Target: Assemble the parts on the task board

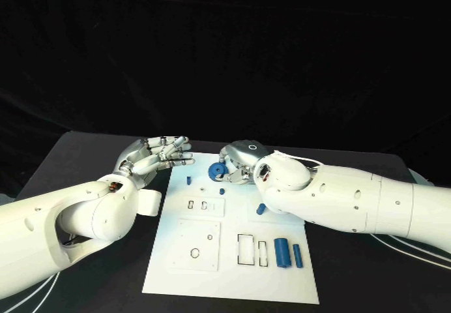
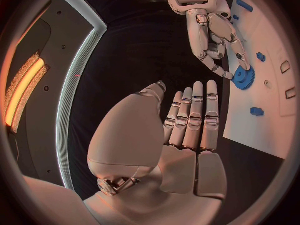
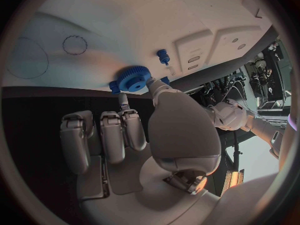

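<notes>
The white task board [image 1: 235, 267] lies in the middle of the black table. At its far end sits a blue gear [image 1: 216, 171], and my right hand [image 1: 246, 158] pinches its rim between the thumb and a finger. The right wrist view shows both fingertips against the gear [image 3: 133, 78], which lies flat on the board. Just off the board's far left corner, my left hand [image 1: 155, 156] hovers with its fingers stretched out and nothing in it. From the left wrist I see my left hand [image 2: 187, 130], the gear [image 2: 245, 77] and my right hand [image 2: 215, 40].
Small blue parts lie on the board: a peg [image 1: 188, 179] beside the gear, another [image 1: 221, 192] and a third [image 1: 261, 208] under my right arm. A thick cylinder [image 1: 281, 253] and a thin bar [image 1: 297, 254] lie near the right edge. Raised plates with slots [image 1: 197, 244] fill the board's left half.
</notes>
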You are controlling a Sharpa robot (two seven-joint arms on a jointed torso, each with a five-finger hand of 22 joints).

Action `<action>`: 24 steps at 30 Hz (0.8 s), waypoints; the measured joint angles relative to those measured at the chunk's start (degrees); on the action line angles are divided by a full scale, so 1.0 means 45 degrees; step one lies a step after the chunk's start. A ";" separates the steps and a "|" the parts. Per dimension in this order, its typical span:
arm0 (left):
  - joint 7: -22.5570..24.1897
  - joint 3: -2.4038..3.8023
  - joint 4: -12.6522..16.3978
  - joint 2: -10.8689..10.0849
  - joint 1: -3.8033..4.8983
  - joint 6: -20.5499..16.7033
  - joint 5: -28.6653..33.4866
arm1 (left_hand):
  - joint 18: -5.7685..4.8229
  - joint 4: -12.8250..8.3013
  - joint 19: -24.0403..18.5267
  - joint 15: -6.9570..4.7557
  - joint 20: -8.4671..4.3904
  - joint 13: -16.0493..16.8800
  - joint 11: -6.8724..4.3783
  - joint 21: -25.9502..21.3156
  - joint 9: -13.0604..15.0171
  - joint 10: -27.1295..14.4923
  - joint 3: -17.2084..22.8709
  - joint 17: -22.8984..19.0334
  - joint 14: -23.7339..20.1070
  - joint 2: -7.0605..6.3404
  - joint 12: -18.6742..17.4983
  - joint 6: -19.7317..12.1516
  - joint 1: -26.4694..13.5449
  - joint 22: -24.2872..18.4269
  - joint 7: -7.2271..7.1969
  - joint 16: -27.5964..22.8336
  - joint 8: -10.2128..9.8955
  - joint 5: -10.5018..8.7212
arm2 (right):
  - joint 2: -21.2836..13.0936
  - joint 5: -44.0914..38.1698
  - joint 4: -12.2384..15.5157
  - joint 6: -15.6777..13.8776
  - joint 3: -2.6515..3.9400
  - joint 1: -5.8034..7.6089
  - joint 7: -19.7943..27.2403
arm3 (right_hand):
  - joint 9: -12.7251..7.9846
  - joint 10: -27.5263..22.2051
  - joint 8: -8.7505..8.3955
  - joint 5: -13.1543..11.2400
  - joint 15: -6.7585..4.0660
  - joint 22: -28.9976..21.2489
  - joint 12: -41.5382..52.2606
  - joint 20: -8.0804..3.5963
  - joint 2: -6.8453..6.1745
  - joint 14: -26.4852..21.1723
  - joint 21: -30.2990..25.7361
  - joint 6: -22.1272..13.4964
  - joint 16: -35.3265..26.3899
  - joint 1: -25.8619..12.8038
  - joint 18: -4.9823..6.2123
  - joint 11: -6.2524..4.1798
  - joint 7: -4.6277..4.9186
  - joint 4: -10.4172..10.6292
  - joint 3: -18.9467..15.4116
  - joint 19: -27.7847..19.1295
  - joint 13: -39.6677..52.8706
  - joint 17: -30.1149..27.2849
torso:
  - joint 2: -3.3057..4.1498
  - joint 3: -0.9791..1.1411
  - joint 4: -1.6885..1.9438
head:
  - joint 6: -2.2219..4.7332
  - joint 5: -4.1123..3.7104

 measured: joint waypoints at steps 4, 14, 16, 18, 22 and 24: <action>-0.0003 0.0000 0.0000 -0.0003 0.0000 0.0000 0.0000 | 0.0002 0.0000 0.0000 0.0000 0.0000 0.0000 0.0000 0.0000 0.0000 0.0000 0.0000 -0.0001 0.0000 0.0000 0.0000 0.0000 0.0000 0.0000 0.0000 0.0000 0.0000 0.0000 | -0.0009 0.0098 0.0013 0.0027 0.0000 0.0000 0.0020 | 0.0016 0.0044 0.0001 0.0067 0.0000 -0.0001 0.0000 0.0000 0.0121 0.0000 0.0000 0.0151 0.0051 -0.0121 0.0000 0.0044 -0.0053 0.0020 -0.0047 0.0000 -0.0001 -0.0001 | 0.0000 0.0000 0.0000 | -0.0009 -0.0001; -0.0011 0.0000 0.0000 -0.0008 0.0000 -0.0001 0.0000 | 0.0001 0.0000 0.0000 0.0000 0.0000 0.0000 0.0000 0.0000 0.0001 0.0000 0.0000 -0.0002 0.0000 0.0000 0.0000 0.0000 0.0000 0.0001 0.0000 0.0000 0.0000 0.0000 | 0.0036 0.0417 -0.0058 0.0222 0.0012 0.0020 0.0110 | 0.0035 0.0044 0.0001 0.0158 -0.0001 0.0002 0.0072 -0.0001 0.0372 0.0000 0.0000 0.0317 0.0051 -0.0373 0.0001 0.0043 -0.0126 0.0020 -0.0047 0.0000 -0.0002 -0.0002 | 0.0002 0.0000 0.0000 | -0.0034 -0.0001; -0.0011 0.0000 0.0000 -0.0009 0.0000 -0.0001 0.0000 | 0.0001 0.0000 0.0000 0.0000 0.0000 0.0000 0.0000 0.0000 0.0001 0.0000 0.0000 -0.0002 0.0000 0.0000 0.0000 0.0000 0.0000 0.0002 0.0000 0.0000 0.0000 0.0000 | 0.0045 0.0461 -0.0073 0.0244 0.0015 0.0027 0.0133 | 0.0034 0.0044 0.0001 0.0172 -0.0001 0.0009 0.0072 -0.0001 0.0385 0.0000 0.0000 0.0361 0.0051 -0.0386 0.0000 0.0043 -0.0091 0.0020 -0.0047 0.0000 -0.0002 -0.0003 | 0.0004 0.0001 0.0000 | -0.0042 0.0002; -0.0012 0.0000 0.0000 -0.0012 0.0000 -0.0001 0.0000 | 0.0001 0.0001 0.0000 0.0000 0.0000 0.0000 0.0000 0.0000 0.0002 0.0000 0.0072 0.0009 0.0000 0.0000 -0.0062 0.0000 0.0000 0.0001 0.0000 -0.0049 0.0000 0.0000 | 0.0049 0.0508 -0.0088 0.0260 0.0016 0.0032 0.0163 | 0.0036 0.0044 0.0001 0.0172 -0.0001 0.0009 0.0072 -0.0001 0.0385 0.0000 0.0000 0.0360 0.0051 -0.0386 0.0000 0.0043 -0.0091 0.0020 -0.0047 0.0000 -0.0003 -0.0003 | 0.0004 0.0001 0.0000 | -0.0049 0.0007; -0.0013 0.0000 0.0000 -0.0015 0.0000 -0.0002 0.0000 | 0.0001 0.0000 0.0000 0.0000 0.0000 0.0000 0.0000 0.0000 0.0001 0.0000 0.0072 0.0012 0.0000 0.0000 -0.0062 0.0000 0.0000 0.0002 0.0000 -0.0049 0.0001 0.0000 | 0.0048 0.0574 -0.0121 0.0265 0.0016 0.0039 0.0211 | 0.0044 0.0044 0.0001 0.0172 -0.0002 0.0008 0.0072 -0.0001 0.0424 0.0000 0.0000 0.0361 0.0051 -0.0425 0.0000 0.0043 -0.0091 0.0019 -0.0047 0.0000 -0.0003 -0.0003 | 0.0004 -0.0002 0.0000 | -0.0054 0.0012; -0.0014 0.0002 0.0000 -0.0015 0.0000 -0.0002 0.0000 | 0.0001 0.0000 0.0000 0.0000 0.0000 0.0000 0.0000 0.0000 0.0001 0.0000 0.0072 0.0011 0.0000 0.0000 -0.0062 0.0000 0.0000 0.0002 0.0000 -0.0049 0.0001 0.0000 | 0.0041 0.0595 -0.0124 0.0263 0.0017 0.0041 0.0232 | 0.0042 0.0044 0.0001 0.0172 -0.0001 0.0008 0.0072 -0.0001 0.0432 0.0000 0.0000 0.0361 0.0051 -0.0433 0.0000 0.0043 -0.0091 0.0019 -0.0047 -0.0001 -0.0004 -0.0004 | 0.0005 -0.0002 -0.0007 | -0.0054 0.0015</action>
